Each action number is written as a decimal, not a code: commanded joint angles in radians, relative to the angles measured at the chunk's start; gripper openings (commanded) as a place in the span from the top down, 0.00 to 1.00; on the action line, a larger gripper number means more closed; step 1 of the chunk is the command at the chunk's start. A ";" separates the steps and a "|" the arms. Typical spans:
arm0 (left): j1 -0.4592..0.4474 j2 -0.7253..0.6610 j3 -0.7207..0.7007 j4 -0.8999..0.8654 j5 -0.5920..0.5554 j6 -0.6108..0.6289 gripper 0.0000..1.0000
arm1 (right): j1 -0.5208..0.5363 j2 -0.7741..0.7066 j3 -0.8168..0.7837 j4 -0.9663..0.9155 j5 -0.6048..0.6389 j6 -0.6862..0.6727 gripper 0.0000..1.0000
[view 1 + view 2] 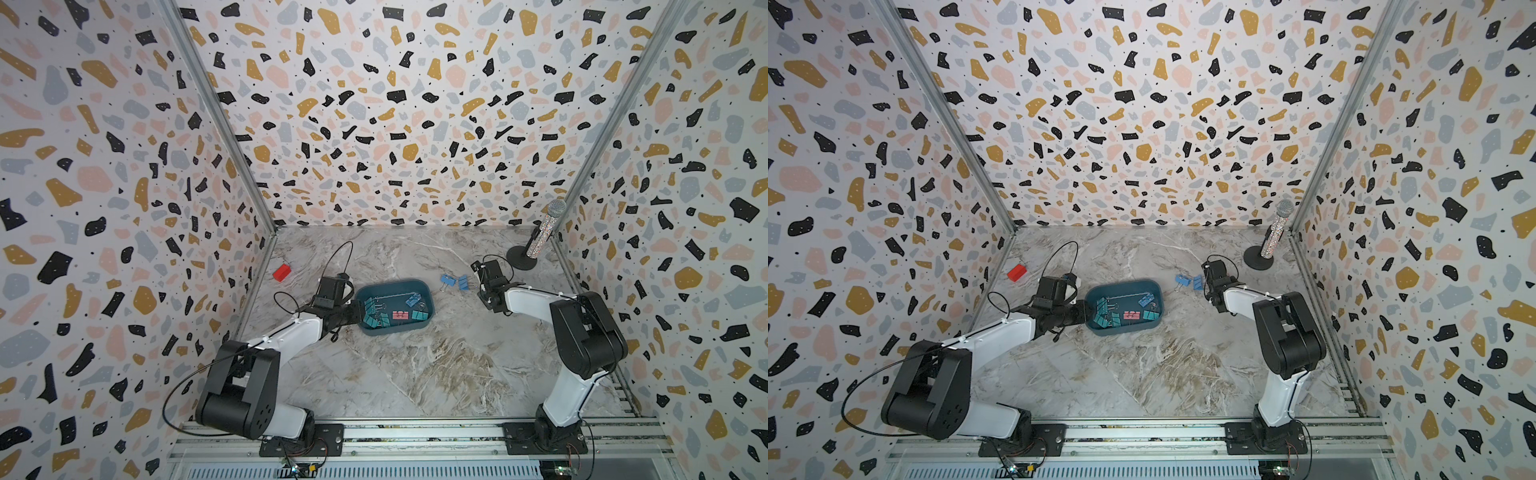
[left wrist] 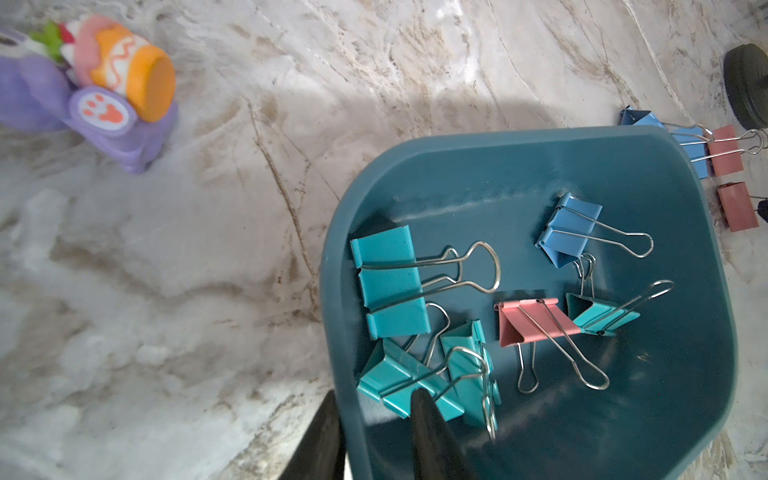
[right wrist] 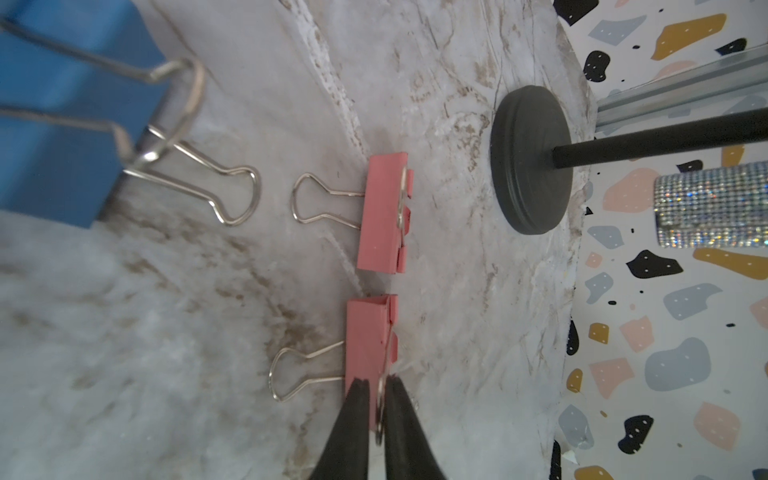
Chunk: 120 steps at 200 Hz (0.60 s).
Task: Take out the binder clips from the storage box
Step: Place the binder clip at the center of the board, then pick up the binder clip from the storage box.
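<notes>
Storage box [image 1: 395, 330] on the marble surface [image 1: 415, 374], between the two arms. Left jaws open astride its short wall nearest that arm: the left wrist view shows one of the fingers [image 2: 322, 432] outside the wall and the other inside, its tip in front of a teal clip [image 2: 407, 382]; contact there not discernible. Binder clips [image 2: 390, 282] in the box: six countable, four teal, one blue [image 2: 569, 232], one pink [image 2: 536, 320]. Three of the teal ones are bunched at the left-jaw end, the others lie further along, and some wire handles overlap. Four more clips are out on the surface beside the box's opposite short end, between it and the black microphone stand [image 1: 521, 259]: two blue clips [image 1: 446, 279] and two pink. Right jaws down over the nearer pink clip [image 3: 368, 340]; its body lies on the surface just past the fingertips, and its raised wire handle stands between the fingers [image 3: 401, 419]. Jaws parted only a slit, thin gap showing beside the wire, so not gripping. Second pink clip [image 3: 382, 216] just beyond, apart from the first. Red block [image 1: 281, 272] near the left wall; purple-and-orange toy [image 2: 104, 91] on the surface, apart from the box.
</notes>
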<state>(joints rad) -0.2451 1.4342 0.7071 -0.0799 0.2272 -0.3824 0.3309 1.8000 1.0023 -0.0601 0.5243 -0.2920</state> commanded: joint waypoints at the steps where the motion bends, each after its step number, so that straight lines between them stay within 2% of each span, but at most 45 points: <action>1: 0.002 -0.032 -0.013 0.019 0.004 -0.004 0.70 | -0.004 -0.011 -0.004 -0.027 -0.010 0.019 0.83; 42: 0.001 -0.033 -0.014 0.018 0.006 -0.004 0.70 | -0.004 -0.049 0.001 -0.058 -0.028 0.034 0.79; 81: 0.001 -0.026 -0.011 0.017 0.003 -0.004 0.70 | -0.004 -0.153 0.029 -0.115 -0.045 0.015 0.69; 106: 0.001 -0.028 -0.014 0.017 0.001 -0.007 0.70 | -0.005 -0.237 0.055 -0.178 -0.093 0.014 0.67; 120: 0.001 -0.030 -0.014 0.017 -0.003 -0.008 0.70 | -0.005 -0.291 0.066 -0.217 -0.160 0.027 0.66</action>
<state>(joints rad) -0.2451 1.4246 0.7025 -0.0811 0.2268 -0.3832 0.3290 1.6203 1.0134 -0.1818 0.4572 -0.2806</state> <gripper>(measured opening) 0.303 0.336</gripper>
